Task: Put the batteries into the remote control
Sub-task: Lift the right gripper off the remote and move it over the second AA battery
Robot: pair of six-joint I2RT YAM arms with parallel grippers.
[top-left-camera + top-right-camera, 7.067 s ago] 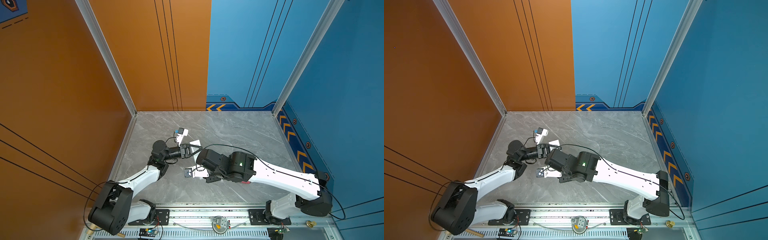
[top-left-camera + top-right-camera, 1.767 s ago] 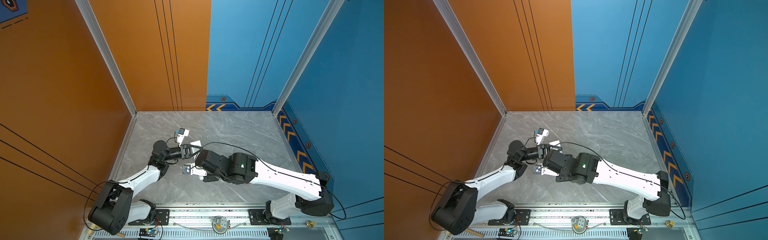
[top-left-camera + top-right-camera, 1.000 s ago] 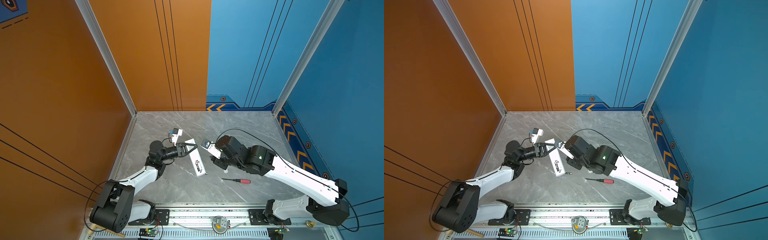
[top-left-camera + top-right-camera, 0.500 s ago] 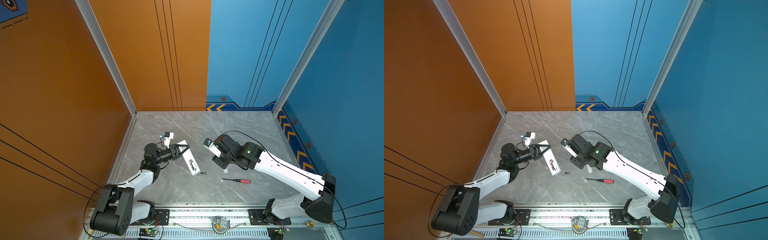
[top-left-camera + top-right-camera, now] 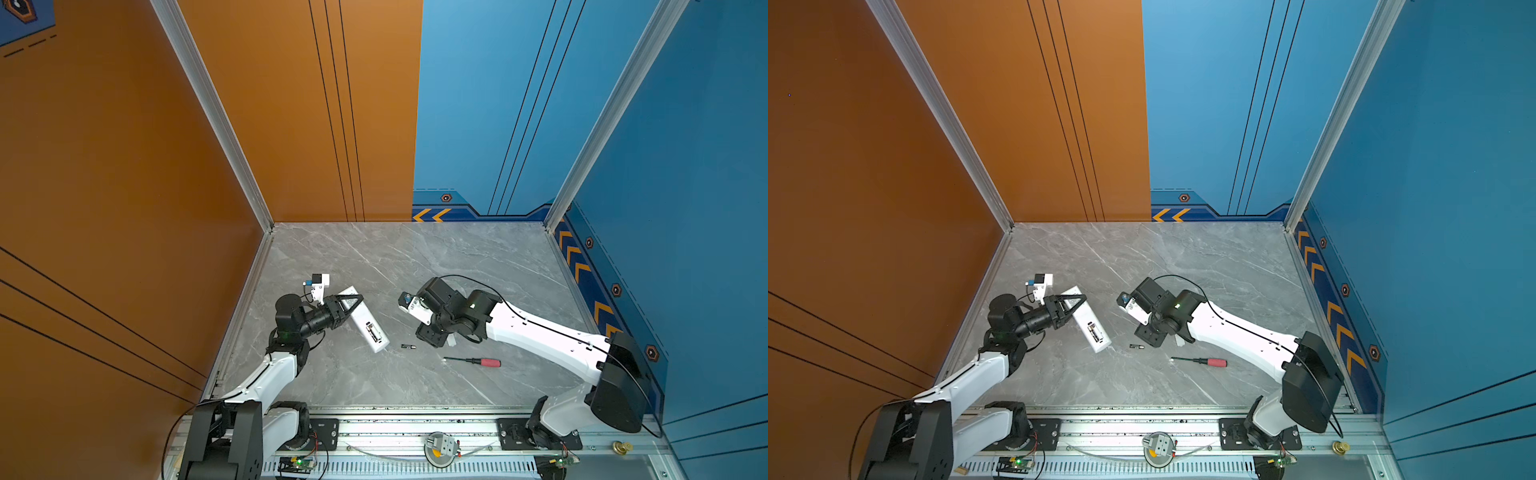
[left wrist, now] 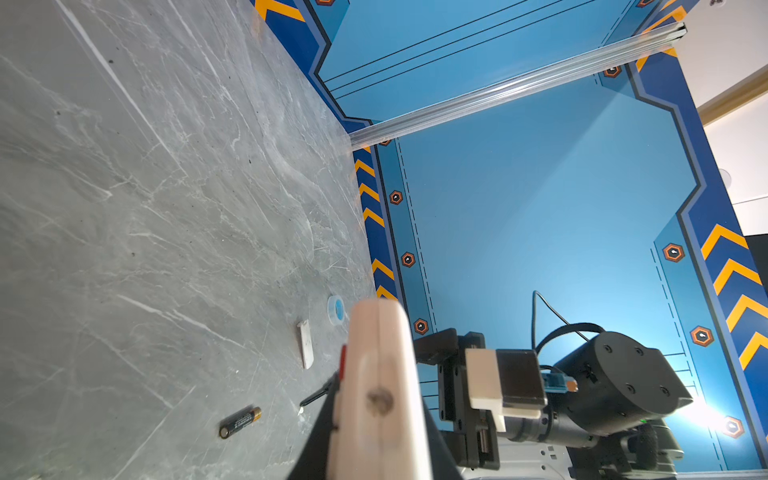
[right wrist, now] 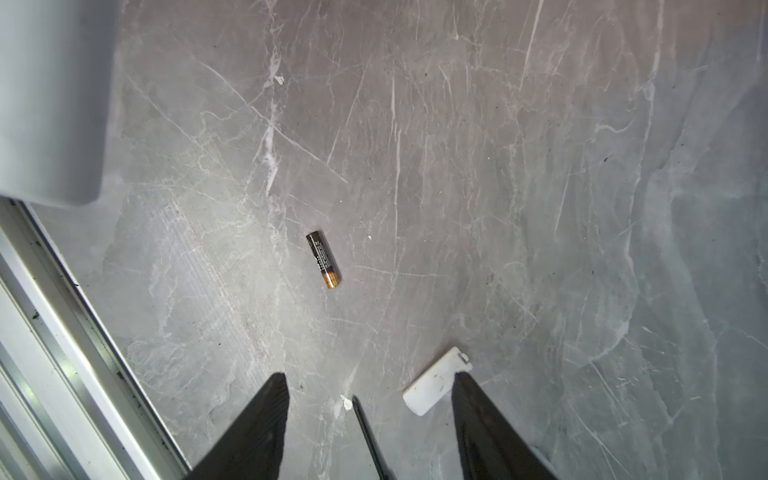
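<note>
Where the right tool [image 7: 368,375] gapes, a battery [image 7: 323,259] lies ahead.

table [image 5: 415,266]: smooth grey marble-look | remote control [image 5: 360,320]: white plastic | battery [image 7: 323,259]: glossy, metallic gold band

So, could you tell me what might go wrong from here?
The loose battery may roll on the table as the open right gripper closes. The screwdriver tip and white cover lie by its fingers and could be snagged. The left gripper holds the remote control at one end only; it could pivot.

Battery [image 5: 408,346] lies between remote control [image 5: 365,321] and screwdriver [image 5: 473,361].
</note>
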